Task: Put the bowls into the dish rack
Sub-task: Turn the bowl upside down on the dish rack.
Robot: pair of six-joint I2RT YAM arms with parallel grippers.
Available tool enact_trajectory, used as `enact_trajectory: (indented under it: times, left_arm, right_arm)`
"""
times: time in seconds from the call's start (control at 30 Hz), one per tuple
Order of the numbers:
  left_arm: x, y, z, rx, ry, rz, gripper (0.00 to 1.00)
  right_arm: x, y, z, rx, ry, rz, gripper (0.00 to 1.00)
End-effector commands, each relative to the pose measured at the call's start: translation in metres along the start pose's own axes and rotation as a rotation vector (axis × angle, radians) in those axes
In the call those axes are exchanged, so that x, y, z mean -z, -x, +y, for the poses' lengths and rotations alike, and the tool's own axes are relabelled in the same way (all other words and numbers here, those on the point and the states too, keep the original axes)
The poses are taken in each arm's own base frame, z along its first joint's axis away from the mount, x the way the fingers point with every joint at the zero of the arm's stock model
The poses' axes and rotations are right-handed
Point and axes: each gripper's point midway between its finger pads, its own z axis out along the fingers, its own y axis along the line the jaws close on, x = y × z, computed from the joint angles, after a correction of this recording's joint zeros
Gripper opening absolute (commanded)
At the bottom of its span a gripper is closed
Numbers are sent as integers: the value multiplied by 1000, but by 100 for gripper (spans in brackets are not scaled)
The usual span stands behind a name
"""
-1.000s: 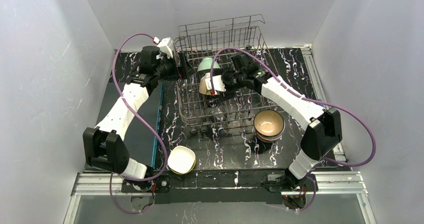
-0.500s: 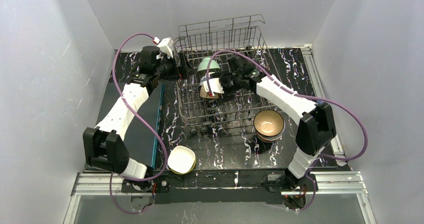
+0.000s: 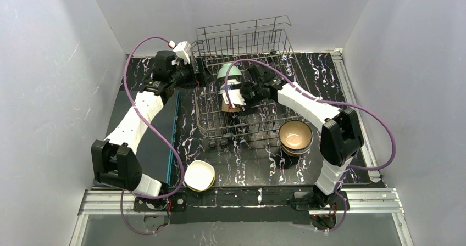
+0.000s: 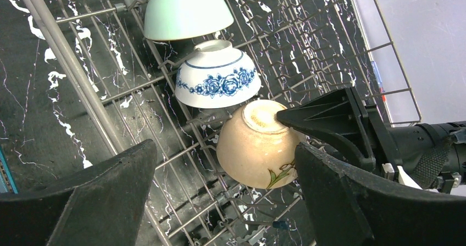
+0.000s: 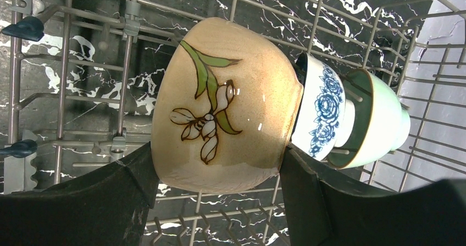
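Bowl [image 5: 231, 87] in right gripper [image 5: 217, 158] lowered into rack [image 3: 247, 129].

Left arm [image 3: 137, 111]: reaches from the near-left base toward the far side, wrist bent to the right.
Left gripper [image 4: 225, 145]: jaws wide apart, gripping nothing.
Right arm [image 3: 308, 106]: elbow raised at the right, forearm stretched far-left.
Right gripper [image 5: 215, 147]: fingers clamped on both sides of the tan bowl [image 5: 225, 103].

We see the grey wire dish rack [image 3: 242, 37] holding three bowls tipped on edge in a close row: a mint bowl [image 4: 187, 10], a blue-rose white bowl [image 4: 217, 81] and a tan bowl [image 5: 225, 103] with a painted flower. Outside, a stack of bowls [image 3: 295, 136] stands near its right corner, and a tilted white bowl [image 3: 199, 174] lies nearer us.
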Motion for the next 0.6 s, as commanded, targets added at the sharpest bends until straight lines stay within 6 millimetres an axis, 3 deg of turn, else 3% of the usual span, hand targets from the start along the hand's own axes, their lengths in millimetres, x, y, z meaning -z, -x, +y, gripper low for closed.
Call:
enact_trajectory:
  times: [0.0,0.23,0.33,0.57]
  left_arm:
    - [7,6,-6,-13,-19,-24,94]
    - [7,7,-6,-13,-19,-24,93]
    - [7,7,-6,-12,-19,-24,94]
    - [7,7,-5,-13,-18,-24,93]
  right_arm:
    - [8,12,-22,54,-70,-33,25]
    - [17,18,-26,69,-123,-42,81]
    - [20,22,-27,72,-141,-59,97]
    - [24,24,-27,71,-154,-61,99]
